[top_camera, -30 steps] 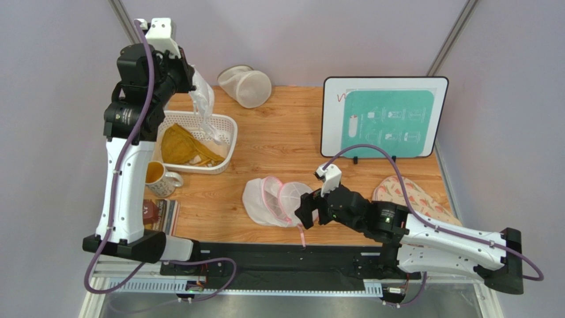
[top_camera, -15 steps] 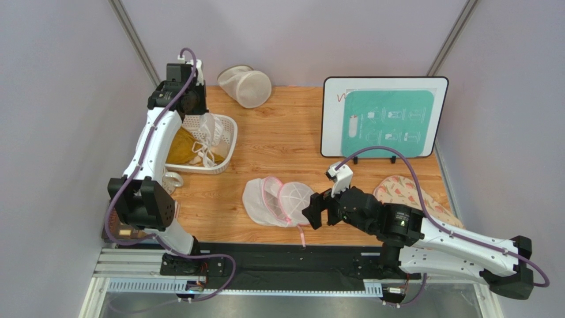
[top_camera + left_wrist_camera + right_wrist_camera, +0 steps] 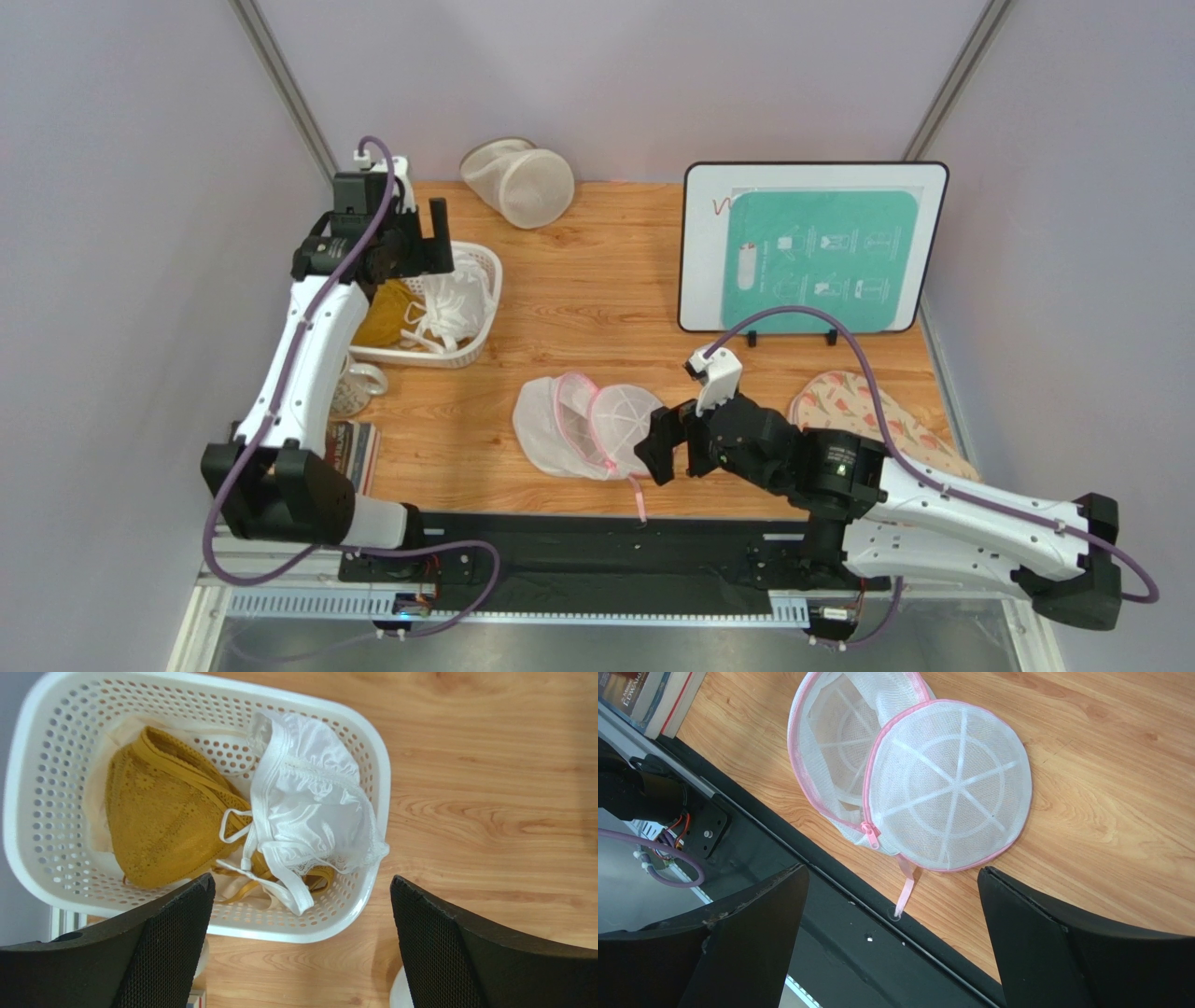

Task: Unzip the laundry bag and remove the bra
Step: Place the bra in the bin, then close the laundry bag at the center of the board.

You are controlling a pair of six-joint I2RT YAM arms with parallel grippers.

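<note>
The laundry bag [image 3: 582, 427] [image 3: 948, 791], a round white mesh pouch with pink trim, lies unzipped on the wood near the front edge, its two halves spread apart and nothing showing inside. The bra [image 3: 449, 301] [image 3: 309, 812], white and soft, rests in the white basket [image 3: 484, 287] [image 3: 379, 763] beside a mustard-yellow garment [image 3: 161, 819]. My left gripper [image 3: 421, 252] [image 3: 302, 882] hangs open over the basket's far rim, holding nothing. Just right of the bag, my right gripper [image 3: 662, 445] [image 3: 892, 875] is open and empty, above the bag's pink pull ribbon [image 3: 904, 889].
A cream cylindrical mesh bag [image 3: 519, 179] lies at the back. An instruction board [image 3: 811, 245] stands at the back right, with a pink patterned cloth [image 3: 870, 413] in front of it. A mug [image 3: 351, 381] and books [image 3: 344, 448] sit at the left front.
My left gripper came down over the basket, opened and let go of the bra, which now lies in the basket. The right arm shifted only slightly.
</note>
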